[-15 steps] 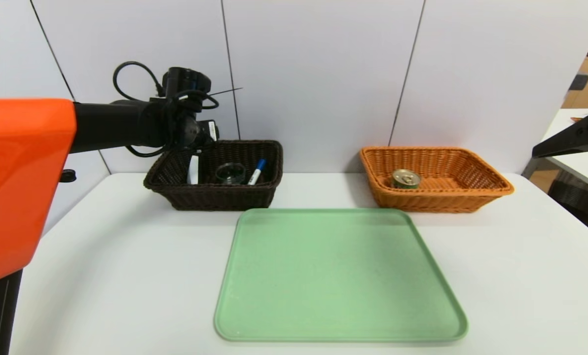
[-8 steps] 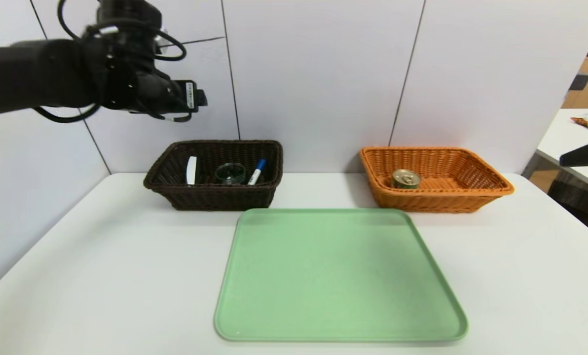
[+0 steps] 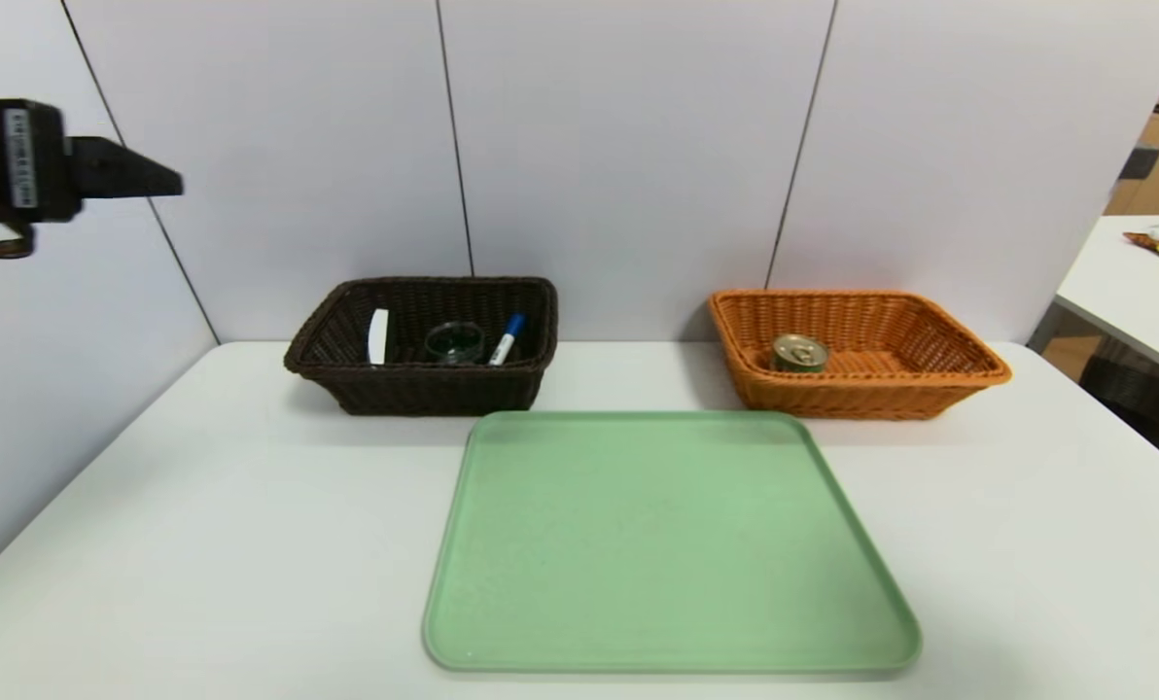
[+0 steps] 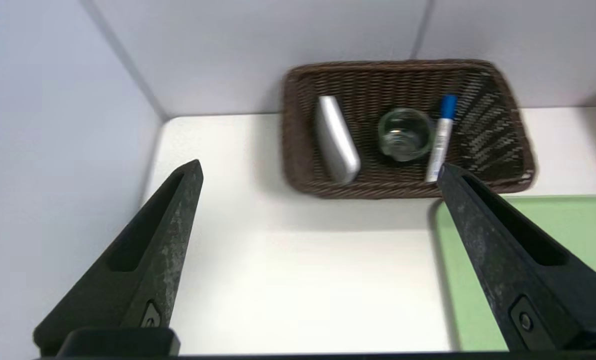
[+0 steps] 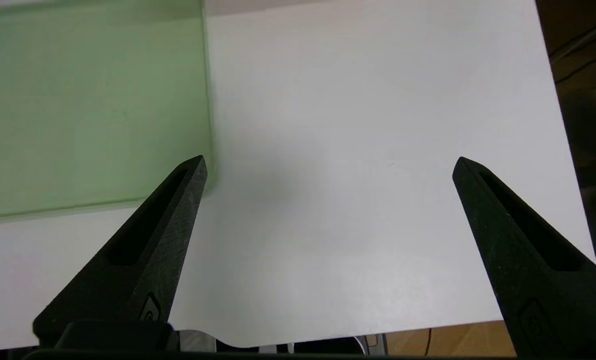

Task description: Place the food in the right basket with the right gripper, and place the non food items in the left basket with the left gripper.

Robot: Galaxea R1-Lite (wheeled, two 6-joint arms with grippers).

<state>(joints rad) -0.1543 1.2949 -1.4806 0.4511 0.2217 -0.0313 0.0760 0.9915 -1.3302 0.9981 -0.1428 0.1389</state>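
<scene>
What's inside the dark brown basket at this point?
The dark brown basket holds three things: a white case standing on edge, a glass jar and a blue-capped marker. Its near wall hides their bases in the head view; the left wrist view shows nothing more inside.

A small short round tin can with a gold pull-tab lid and a green-and-white label [image 3: 799, 353] is seen standing upright in the left part of a rectangular orange-tan woven wicker basket with a flared rim [image 3: 930, 389]. To its left on the white table, a rectangular dark brown woven wicker basket [image 3: 424, 394] is set. Three items are held in it side by side: a white flat rounded-rectangle case [image 3: 377, 336] propped on edge at the left, a small round clear glass jar [image 3: 454, 341] in the middle, and a white marker with a blue cap [image 3: 506, 339] leaned at the right, cap uppermost.
</scene>
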